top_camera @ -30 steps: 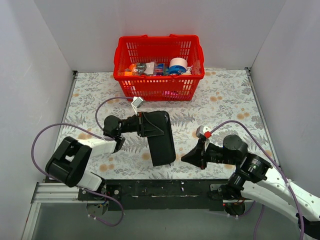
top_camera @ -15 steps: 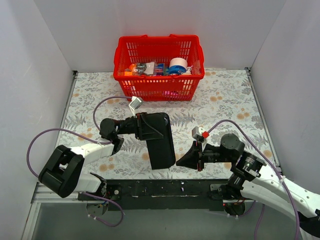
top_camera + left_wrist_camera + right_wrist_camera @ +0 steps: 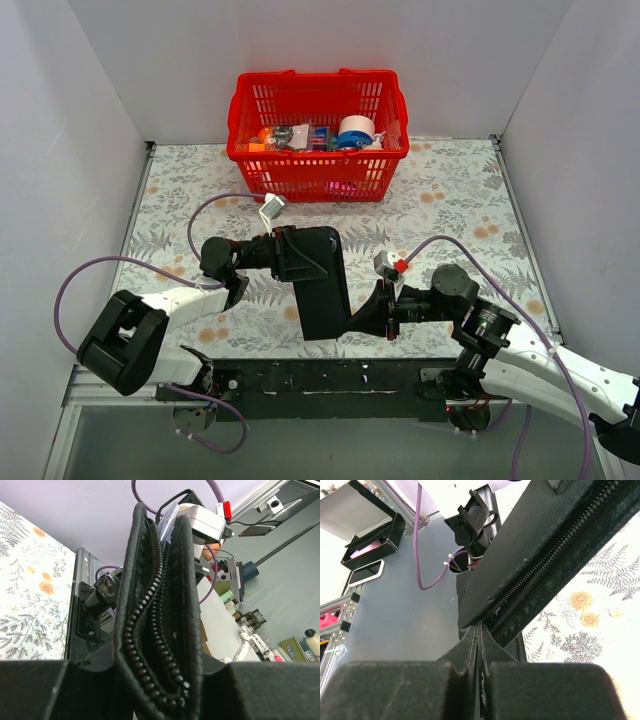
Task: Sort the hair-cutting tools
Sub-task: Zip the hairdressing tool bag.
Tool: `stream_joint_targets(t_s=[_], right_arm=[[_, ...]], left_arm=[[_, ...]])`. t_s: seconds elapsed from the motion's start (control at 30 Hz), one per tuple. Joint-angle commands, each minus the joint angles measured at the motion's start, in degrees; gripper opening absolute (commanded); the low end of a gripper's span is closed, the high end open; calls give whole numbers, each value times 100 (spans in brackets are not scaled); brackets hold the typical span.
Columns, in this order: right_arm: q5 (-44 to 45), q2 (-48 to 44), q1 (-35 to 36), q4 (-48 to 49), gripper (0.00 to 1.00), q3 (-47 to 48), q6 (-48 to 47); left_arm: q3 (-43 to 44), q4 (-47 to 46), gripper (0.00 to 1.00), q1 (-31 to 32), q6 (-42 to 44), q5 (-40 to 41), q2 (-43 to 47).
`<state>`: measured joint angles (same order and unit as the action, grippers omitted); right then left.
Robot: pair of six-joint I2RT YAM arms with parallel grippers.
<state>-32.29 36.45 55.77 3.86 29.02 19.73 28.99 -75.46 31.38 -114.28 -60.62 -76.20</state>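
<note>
**Inspector:** State of both grippers?

**Assessor:** The left gripper [image 3: 298, 250] is clamped on the far end of the black pouch [image 3: 322, 285]. Its jaws stand part-way apart with the pouch's thickness between them, and the pouch is held off the table [image 3: 450, 210]. The right gripper [image 3: 479, 642] has its jaws pressed fully together, tips at the pouch's near corner where the zipper [image 3: 547, 577] ends. I cannot tell whether a zipper tab sits between them.

**Inspector:** Where are the scissors and the comb?

**Assessor:** They show in no view. They may be inside the pouch, but that is unconfirmed. The red basket [image 3: 320, 178] beyond the pouch holds other items.

**Inspector:** What is the step in hand?

**Assessor:** In my judgement, opening the pouch. First make sure the tab is caught. Then draw along the zipper's line, not across it. The left grip should brace against the pull and hold the pouch level so nothing spills.
</note>
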Motion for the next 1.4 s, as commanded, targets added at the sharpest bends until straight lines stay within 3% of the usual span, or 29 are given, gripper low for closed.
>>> stream_joint_targets(t_s=[0.0,0.27,0.57,0.67,0.77,1.37], right_arm=[[39,117,92,554,1,-54,128],[644,354,382,731,1,-115,260],[3473,600,1479,1143,1,-239,647],[4780,750,1813,1370,1,-282,655],[5468,794,1955,1748,1,-475,717],[7114,-85,2026,2583,1,-669,-144]], left_arm=[[247,-865,0,35,-2626,68,176],[238,-848,0,35,-2600,138,211],[203,-645,0,149,-2441,288,518],[168,-576,0,246,-2406,314,624],[116,-479,0,369,-2292,367,729],[-8,-434,0,571,-2151,411,809]])
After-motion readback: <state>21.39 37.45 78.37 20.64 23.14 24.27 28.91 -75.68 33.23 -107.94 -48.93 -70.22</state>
